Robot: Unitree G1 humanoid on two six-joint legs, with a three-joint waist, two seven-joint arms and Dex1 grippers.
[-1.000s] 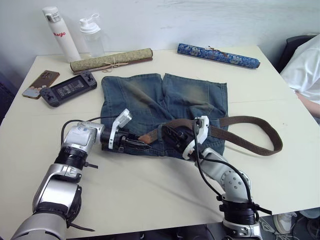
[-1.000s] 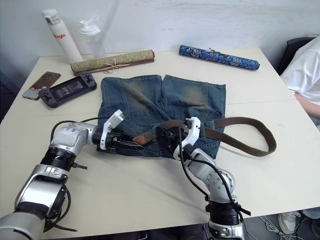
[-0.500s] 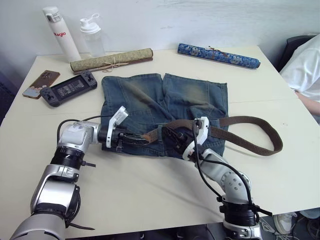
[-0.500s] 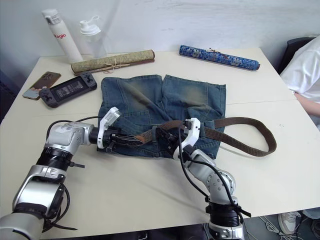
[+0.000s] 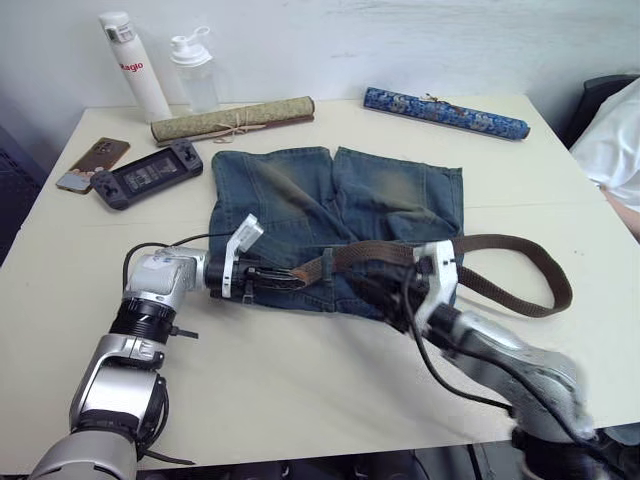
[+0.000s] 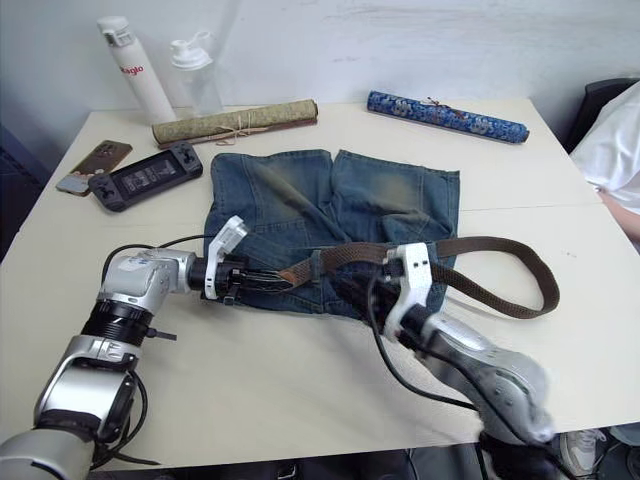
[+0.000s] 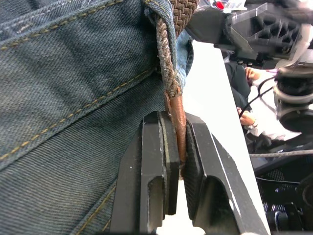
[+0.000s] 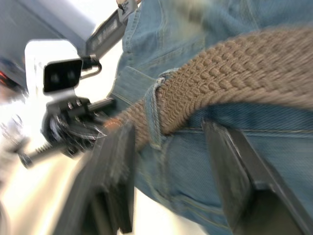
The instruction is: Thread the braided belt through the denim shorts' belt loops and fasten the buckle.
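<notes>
The denim shorts point(image 5: 300, 195) lie flat mid-table, waistband toward me. The braided belt point(image 5: 510, 240) runs along the waistband through a belt loop point(image 8: 152, 110) and curls in a wide loop to the right. My left gripper point(image 5: 288, 277) is shut on the belt's brown leather tip point(image 7: 177, 122) at the waistband's left part. My right gripper point(image 5: 385, 293) stands open at the waistband's near edge, its fingers point(image 8: 117, 181) on the near side of the belt without closing on it. The buckle is hidden.
Along the table's far edge stand a white bottle point(image 5: 130, 65) and a clear bottle point(image 5: 195, 70), with a rolled olive mat point(image 5: 232, 118) and a blue patterned roll point(image 5: 445, 110). A game handheld point(image 5: 145, 175) and phone point(image 5: 92, 165) lie far left. A person in white point(image 5: 620, 140) sits at the right.
The camera has shifted. My right arm has swung out to the right and its gripper has drawn back toward the waistband's near edge. The left gripper has closed on the leather tip.
</notes>
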